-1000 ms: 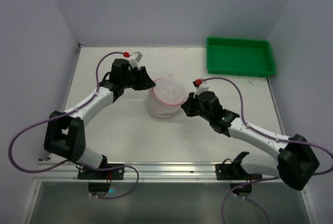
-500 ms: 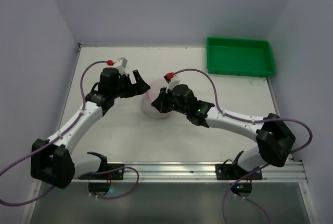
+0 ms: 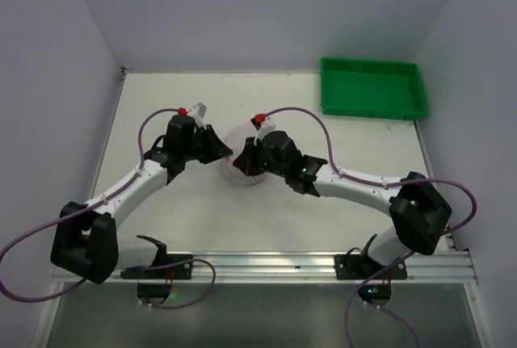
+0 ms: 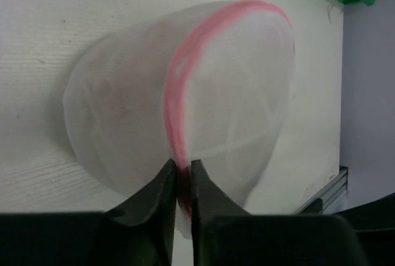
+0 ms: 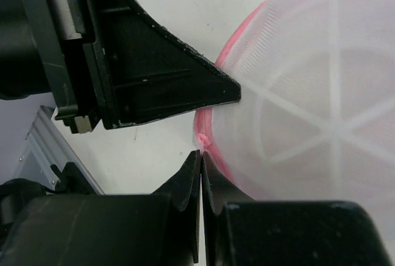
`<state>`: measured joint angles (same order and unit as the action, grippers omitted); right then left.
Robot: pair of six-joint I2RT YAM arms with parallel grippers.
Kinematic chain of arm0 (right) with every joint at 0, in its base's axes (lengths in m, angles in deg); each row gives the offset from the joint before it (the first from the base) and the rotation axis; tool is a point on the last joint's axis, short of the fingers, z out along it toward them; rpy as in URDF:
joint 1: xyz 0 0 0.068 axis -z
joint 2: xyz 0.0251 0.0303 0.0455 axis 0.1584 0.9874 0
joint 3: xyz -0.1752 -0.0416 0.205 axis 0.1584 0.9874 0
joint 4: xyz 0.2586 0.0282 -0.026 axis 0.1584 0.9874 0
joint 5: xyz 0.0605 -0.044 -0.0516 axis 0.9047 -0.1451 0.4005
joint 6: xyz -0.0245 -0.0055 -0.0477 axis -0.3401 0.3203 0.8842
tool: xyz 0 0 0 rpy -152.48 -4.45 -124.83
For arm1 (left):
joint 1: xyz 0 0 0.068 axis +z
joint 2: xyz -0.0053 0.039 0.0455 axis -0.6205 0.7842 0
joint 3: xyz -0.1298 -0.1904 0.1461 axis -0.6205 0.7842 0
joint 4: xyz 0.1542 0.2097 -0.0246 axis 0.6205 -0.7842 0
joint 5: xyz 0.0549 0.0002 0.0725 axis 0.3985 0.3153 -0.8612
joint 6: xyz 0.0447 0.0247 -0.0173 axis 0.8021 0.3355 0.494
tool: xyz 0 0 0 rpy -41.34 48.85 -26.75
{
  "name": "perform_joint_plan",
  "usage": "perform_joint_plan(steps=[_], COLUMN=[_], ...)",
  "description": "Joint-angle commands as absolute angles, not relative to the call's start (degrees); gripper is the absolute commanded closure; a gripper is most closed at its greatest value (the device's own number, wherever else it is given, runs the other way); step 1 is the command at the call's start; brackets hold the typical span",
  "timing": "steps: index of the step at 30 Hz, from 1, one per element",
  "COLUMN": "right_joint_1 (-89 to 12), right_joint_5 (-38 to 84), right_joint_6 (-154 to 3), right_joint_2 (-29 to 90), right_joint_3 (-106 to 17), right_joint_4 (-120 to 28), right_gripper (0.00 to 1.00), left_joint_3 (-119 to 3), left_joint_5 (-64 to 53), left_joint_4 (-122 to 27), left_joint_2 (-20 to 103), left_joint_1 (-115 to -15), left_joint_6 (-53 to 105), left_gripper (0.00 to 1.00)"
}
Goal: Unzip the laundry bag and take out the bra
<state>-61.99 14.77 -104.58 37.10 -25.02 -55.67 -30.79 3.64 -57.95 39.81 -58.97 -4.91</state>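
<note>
The laundry bag (image 3: 239,172) is a round white mesh pouch with pink zipper trim (image 4: 176,93), standing upright mid-table between both arms. My left gripper (image 4: 183,168) is shut on the pink trim at the bag's near rim. My right gripper (image 5: 202,155) is shut, its tips touching the trim just below a small pink zipper pull (image 5: 201,137); nothing shows between its jaws. One finger of the left gripper (image 5: 173,84) reaches the rim right above it. The bra is hidden; only mesh and white ribs show.
A green tray (image 3: 371,88) sits at the back right corner of the white table (image 3: 178,219). Walls close the table at left, back and right. Both arms crowd the bag from either side.
The left gripper opened wide, then closed on the bag's pink trim. The right arm swung left across the bag to the zipper side, staying shut. The bag shifted slightly left.
</note>
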Motion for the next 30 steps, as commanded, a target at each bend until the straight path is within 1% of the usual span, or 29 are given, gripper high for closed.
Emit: perform_joint_plan(steps=[1,2,7,10,11,12,15,19,20,21,22,23,25,26,27,28,29,30], right_joint_1=[-62.2,-62.1,-59.7,-52.9,-48.3,-46.0,-40.9,-40.3,-40.3,-40.5,-40.8,-41.1,-41.5,-41.8,-42.0,-42.1,-42.2,-42.2], right_joint_5=[14.2,13.0,11.2,14.3,14.9,14.9,14.9,17.4,18.6,19.3,20.0,20.5,20.6,20.7,20.5,20.3,20.0,19.7], right_joint_6=[-104.3,-103.9,-100.6,-101.0,-101.4,-101.4,-100.5,-99.5,-99.2,-98.8,-98.6,-98.5,-97.8,-97.6,-97.2,-97.1,-97.0,-96.6], right_joint_2=[35.0,34.4,28.2,25.2,23.3,22.6,20.8,21.6,21.6,21.3,21.0,20.4,17.9,17.0,15.1,14.0,13.0,11.9], right_joint_3=[-25.1,-23.4,-16.9,-10.1,-7.0,-5.9,-4.4,-6.4,-7.6,-7.9,-8.3,-8.7,-9.0,-9.4,-9.6,-9.8,-10.0,-10.0], right_joint_4=[-56.7,-56.6,-52.3,-50.9,-50.5,-49.2,-47.3,-46.9,-46.9,-46.9,-46.9,-46.9,-45.3,-44.9,-43.7,-43.0,-42.4,-41.4], right_gripper=[1.00,1.00,1.00,1.00,1.00,1.00,1.00,1.00,1.00,1.00,0.96,0.85,0.71,0.64,0.56,0.44,0.40,0.37], left_joint_3=[-31.8,-32.2,-33.9,-33.2,-32.7,-32.3,-30.0,-26.1,-24.4,-23.6,-22.4,-21.9,-21.8,-22.1,-22.9,-25.1,-26.3,-27.8], left_joint_5=[4.4,3.1,2.2,3.6,4.4,4.9,6.8,10.9,12.2,12.4,12.3,11.9,10.4,8.0,6.4,4.7,1.7,0.4], left_joint_4=[-55.2,-55.7,-59.0,-58.9,-58.9,-58.6,-56.8,-54.1,-53.0,-52.5,-52.4,-52.4,-53.4,-54.5,-57.0,-58.7,-61.6,-62.8], left_joint_2=[39.5,39.4,39.0,38.0,37.8,37.2,36.0,35.1,34.8,33.6,32.9,32.0,29.1,28.1,26.5,25.9,25.4,24.9], left_joint_1=[-59.1,-59.1,-58.3,-56.8,-56.4,-55.9,-55.4,-55.6,-55.9,-56.2,-56.7,-56.8,-56.7,-56.7,-56.7,-56.7,-56.7,-56.6], left_joint_6=[-4.5,-4.0,-1.7,-1.3,-1.2,-1.3,-1.7,-3.6,-4.0,-4.0,-4.1,-4.1,-3.5,-3.0,-2.4,-0.8,0.2,1.3], left_gripper=[0.93,1.00,1.00,1.00,1.00,1.00,1.00,1.00,0.97,0.87,0.77,0.59,0.39,0.20,0.12,0.06,0.00,0.00])
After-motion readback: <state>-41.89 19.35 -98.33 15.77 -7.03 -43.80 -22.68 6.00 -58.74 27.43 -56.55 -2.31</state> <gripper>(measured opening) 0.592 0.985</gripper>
